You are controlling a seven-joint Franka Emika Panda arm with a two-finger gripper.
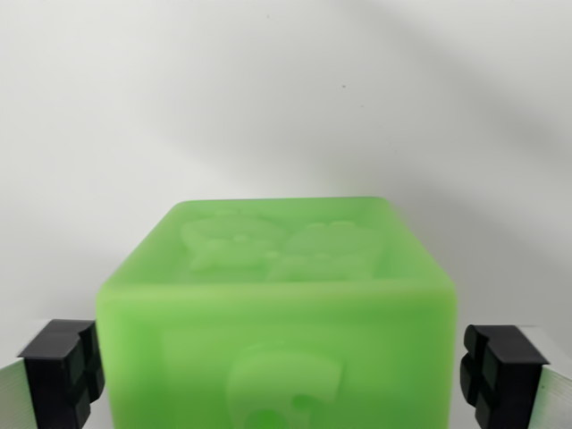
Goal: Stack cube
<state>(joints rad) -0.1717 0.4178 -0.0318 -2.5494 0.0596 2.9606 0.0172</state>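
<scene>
- Cube: one bright green translucent cube (273,313) fills the lower middle of the wrist view. It is blurred by closeness to the camera.
- Cube faces: the top face carries a raised relief of rounded figures; the face turned toward the camera carries a second raised shape, cut off by the lower edge of the picture. Neither relief can be read clearly.
- Gripper (284,374): two black pads show at the lower corners, one finger pad (61,368) at the wrist view's left and the other at the wrist view's right, each mounted on a pale metal finger.
- Gripper state: the pincer is spread. The left pad sits just beside the cube's left side; a narrow gap shows between the right pad and the cube's right side. No pinching is visible.
- Position: the cube stands between the two pads, upright, on a plain white surface (286,107) that extends to the top edge of the picture.
</scene>
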